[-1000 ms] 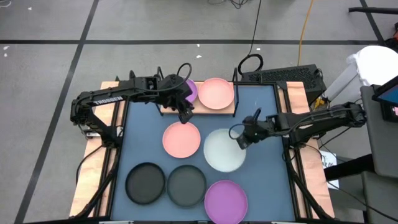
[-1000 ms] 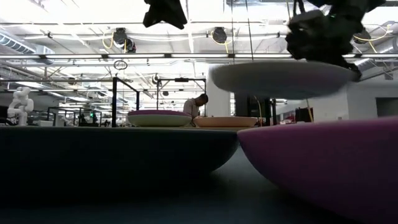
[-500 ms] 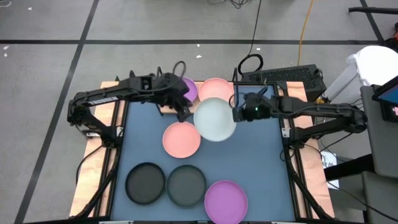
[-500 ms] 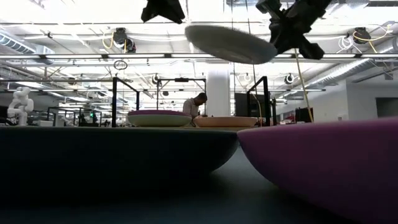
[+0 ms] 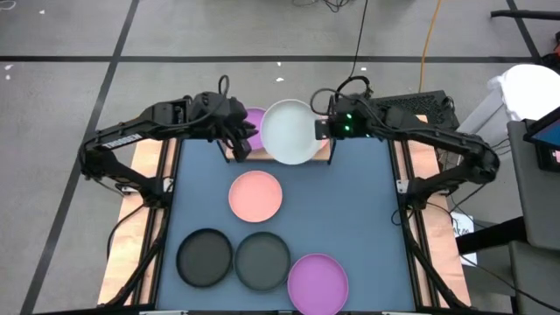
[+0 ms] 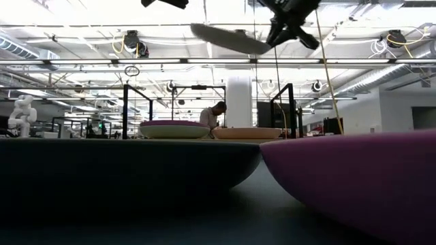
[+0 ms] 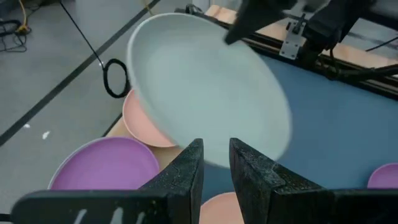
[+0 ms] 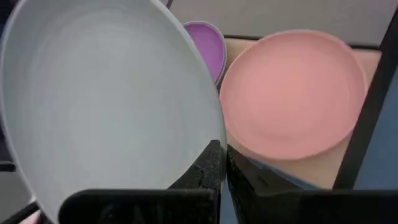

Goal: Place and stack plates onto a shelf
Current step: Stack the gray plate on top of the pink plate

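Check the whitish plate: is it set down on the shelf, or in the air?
In the air. The right gripper is shut on the whitish plate's rim, holding it tilted above the pink plate on the shelf.

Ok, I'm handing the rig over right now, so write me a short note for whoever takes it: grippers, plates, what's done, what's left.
Right gripper: shut on the whitish plate, held tilted in the air above the pink plate on the shelf.
Left gripper: empty, slightly parted, over the shelf's left end beside the purple plate.
Done: purple and pink plates sit side by side on the shelf.
Left: set down the whitish plate, then shelve the mat's pink, two dark grey and purple plates.
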`<state>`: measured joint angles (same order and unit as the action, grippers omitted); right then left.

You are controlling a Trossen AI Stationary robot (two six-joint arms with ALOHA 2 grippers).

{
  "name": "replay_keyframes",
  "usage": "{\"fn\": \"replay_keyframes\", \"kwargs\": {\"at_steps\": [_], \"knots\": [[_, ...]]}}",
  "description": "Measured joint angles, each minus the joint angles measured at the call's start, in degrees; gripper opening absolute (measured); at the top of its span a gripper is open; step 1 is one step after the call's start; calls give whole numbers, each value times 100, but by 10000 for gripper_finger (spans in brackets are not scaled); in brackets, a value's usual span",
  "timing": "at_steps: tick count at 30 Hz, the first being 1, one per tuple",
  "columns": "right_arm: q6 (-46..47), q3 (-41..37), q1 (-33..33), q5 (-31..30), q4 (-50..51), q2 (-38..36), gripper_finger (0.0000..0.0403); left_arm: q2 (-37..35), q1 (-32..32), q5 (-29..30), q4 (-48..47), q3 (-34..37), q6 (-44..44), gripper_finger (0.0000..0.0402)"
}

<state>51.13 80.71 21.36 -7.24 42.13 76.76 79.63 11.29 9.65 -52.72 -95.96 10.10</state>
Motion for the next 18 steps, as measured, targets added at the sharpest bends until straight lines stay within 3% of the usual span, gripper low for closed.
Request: {"fn": "replay_keyframes", "kwargs": {"at_steps": [7, 18], "knots": [[-771, 819, 396, 0, 272, 711, 0, -20, -2, -2, -32, 0, 90, 81], [-1859, 1082, 1061, -19, 191, 1486, 0, -22, -17, -2, -43, 0, 160, 81]]}}
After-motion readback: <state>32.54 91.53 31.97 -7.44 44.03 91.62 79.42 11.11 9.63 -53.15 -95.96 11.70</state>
